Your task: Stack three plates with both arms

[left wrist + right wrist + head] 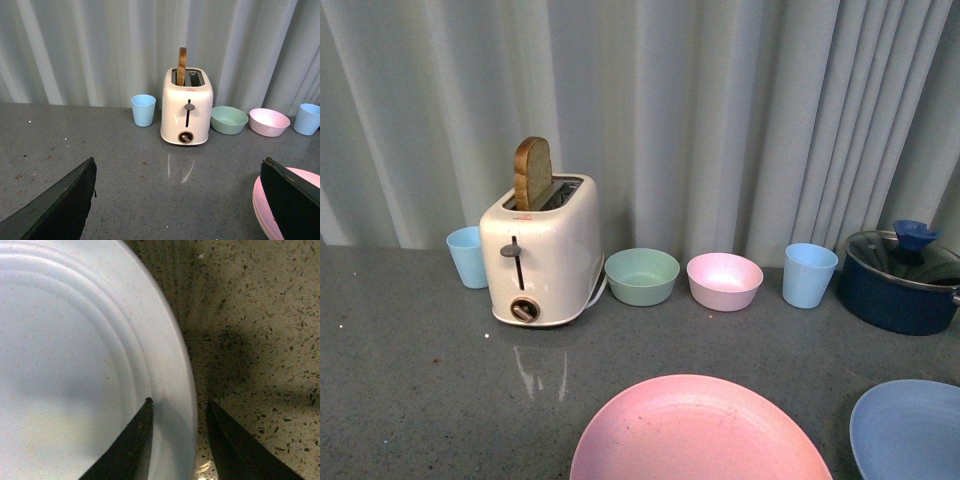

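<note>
– Blue plate [75,365] at the front right of the surface [420,350], right hand [180,407] spread astride its rim, not yet pinched.
– Grasp step, I'd say. Next: close, lift, carry onto the pink plate [700,430]. Left hand [178,165] gapes wide, empty.

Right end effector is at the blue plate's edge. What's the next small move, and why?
Probably close the right end effector on the blue plate. In the right wrist view one finger sits over the plate's inside and the other outside over the counter, so the rim lies between the open jaws, not yet pinched.
</note>
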`<action>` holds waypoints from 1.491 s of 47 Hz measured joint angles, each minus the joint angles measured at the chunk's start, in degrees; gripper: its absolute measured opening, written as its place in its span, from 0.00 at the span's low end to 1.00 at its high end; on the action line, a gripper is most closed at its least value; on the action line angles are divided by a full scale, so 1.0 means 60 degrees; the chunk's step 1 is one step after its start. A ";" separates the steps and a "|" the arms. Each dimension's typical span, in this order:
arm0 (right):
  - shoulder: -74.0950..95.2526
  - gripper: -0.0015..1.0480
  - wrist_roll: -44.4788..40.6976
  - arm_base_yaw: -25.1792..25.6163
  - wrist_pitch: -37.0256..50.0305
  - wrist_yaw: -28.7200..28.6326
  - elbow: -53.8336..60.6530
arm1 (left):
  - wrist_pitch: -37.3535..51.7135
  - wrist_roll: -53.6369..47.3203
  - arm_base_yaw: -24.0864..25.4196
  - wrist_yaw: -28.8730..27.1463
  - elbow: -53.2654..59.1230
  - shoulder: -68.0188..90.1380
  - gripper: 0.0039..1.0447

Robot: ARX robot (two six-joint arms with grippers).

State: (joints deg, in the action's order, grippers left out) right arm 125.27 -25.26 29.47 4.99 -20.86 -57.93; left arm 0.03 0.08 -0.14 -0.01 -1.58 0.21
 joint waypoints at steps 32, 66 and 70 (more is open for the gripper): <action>-0.0616 0.04 0.0627 0.0510 0.0124 -0.1082 0.0597 | 0.0000 0.0000 0.0000 0.0004 0.0000 -0.0004 0.94; -0.3679 0.03 0.1570 0.0900 -0.0098 -0.2269 0.0477 | 0.0000 0.0000 0.0000 0.0000 0.0000 -0.0004 0.94; -0.3982 0.03 0.2000 0.0470 0.0200 -0.2280 0.0532 | 0.0000 0.0000 0.0000 0.0004 0.0000 -0.0004 0.94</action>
State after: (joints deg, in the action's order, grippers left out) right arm 101.38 -13.26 32.29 6.20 -34.54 -54.74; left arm 0.03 0.08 -0.14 0.01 -1.58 0.19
